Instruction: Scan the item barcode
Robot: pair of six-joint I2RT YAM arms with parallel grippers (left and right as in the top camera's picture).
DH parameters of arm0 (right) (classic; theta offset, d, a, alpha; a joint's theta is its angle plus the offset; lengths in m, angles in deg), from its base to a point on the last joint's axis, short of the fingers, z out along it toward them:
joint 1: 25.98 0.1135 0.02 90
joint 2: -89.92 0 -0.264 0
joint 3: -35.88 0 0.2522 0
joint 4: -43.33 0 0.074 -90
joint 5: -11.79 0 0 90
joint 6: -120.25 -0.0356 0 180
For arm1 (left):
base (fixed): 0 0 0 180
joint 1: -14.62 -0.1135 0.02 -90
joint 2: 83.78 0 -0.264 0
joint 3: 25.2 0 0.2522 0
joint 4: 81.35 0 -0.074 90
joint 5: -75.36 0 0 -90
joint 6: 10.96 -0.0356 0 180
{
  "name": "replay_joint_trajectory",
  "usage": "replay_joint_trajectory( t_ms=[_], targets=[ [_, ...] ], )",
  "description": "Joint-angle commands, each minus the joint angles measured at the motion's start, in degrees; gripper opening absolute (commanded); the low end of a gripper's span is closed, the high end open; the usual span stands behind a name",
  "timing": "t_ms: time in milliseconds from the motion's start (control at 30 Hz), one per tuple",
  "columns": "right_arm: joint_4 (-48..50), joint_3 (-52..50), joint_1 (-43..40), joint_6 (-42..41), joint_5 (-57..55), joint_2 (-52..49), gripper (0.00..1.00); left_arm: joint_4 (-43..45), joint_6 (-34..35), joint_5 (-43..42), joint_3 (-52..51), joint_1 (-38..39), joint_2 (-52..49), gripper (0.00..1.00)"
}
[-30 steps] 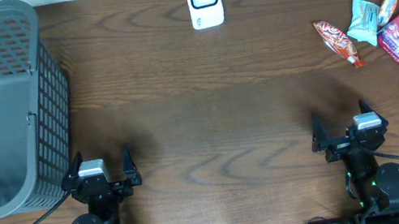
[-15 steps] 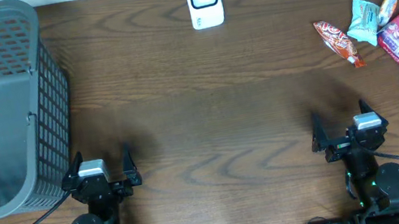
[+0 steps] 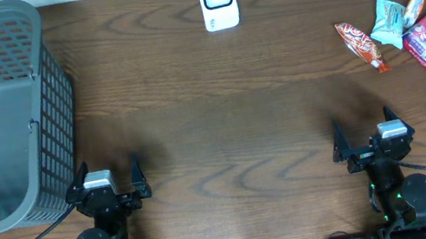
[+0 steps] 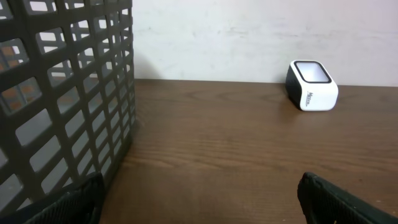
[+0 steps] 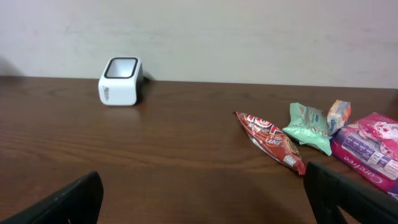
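Running up to a pale wall [image 5: 249, 31], the dark wood-grain table [image 3: 222, 118] is lying beneath the left gripper [image 3: 108, 173] and right gripper [image 3: 363, 130], both gaping wide, empty.

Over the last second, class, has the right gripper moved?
No: the right gripper keeps its place against the white scanner, seen from overhead.

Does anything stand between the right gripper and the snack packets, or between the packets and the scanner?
Nothing visible: bare tabletop runs from the right gripper to the snack packets, and from them to the scanner.
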Motion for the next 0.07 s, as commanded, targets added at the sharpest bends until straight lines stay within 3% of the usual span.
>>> replay_joint_trajectory(
  t_ms=[0,33],
  targets=[
    [-0.2,-0.1,-0.4,0.6,-0.4,0.3,0.99,-2.6,-0.2,-1.6,-0.5,-0.3,0.3,0.98],
    [-0.2,-0.1,-0.4,0.6,-0.4,0.3,0.99,-2.6,-0.2,-1.6,-0.5,-0.3,0.3,0.98]
  ],
)
